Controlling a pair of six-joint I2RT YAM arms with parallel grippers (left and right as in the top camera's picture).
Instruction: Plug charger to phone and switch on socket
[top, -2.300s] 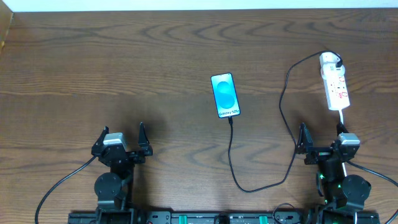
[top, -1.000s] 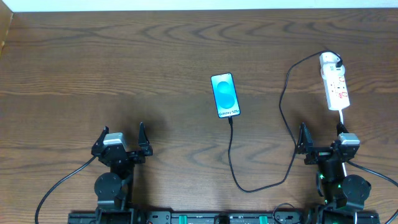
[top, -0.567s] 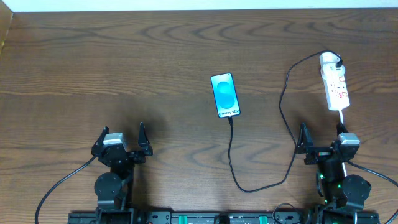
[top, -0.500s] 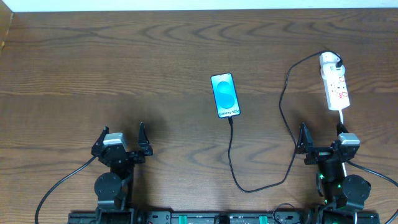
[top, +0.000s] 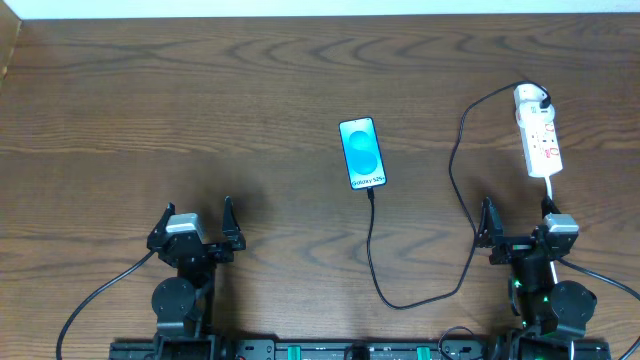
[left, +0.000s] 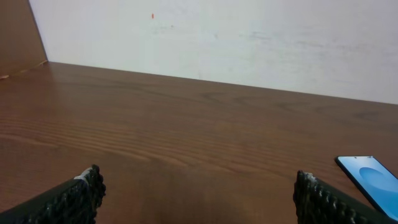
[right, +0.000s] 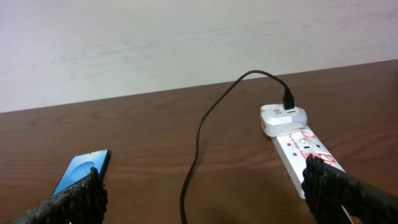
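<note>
Overhead: left fingers (top: 228, 214), right fingers (top: 487, 216) spread, empty; socket (top: 541, 138) switch unreadable; left wrist crops phone (left: 373, 180).

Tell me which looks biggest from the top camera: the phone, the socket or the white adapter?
1. the phone: about as long as the socket, but wider.
2. the socket: narrower, so close that this ranking is unsure.
3. the white adapter: clearly the smallest.

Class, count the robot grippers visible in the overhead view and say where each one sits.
2. The left gripper sits at the near left, alone; the right gripper sits at the near right, close to the power strip's near end. None seems hidden.
</note>
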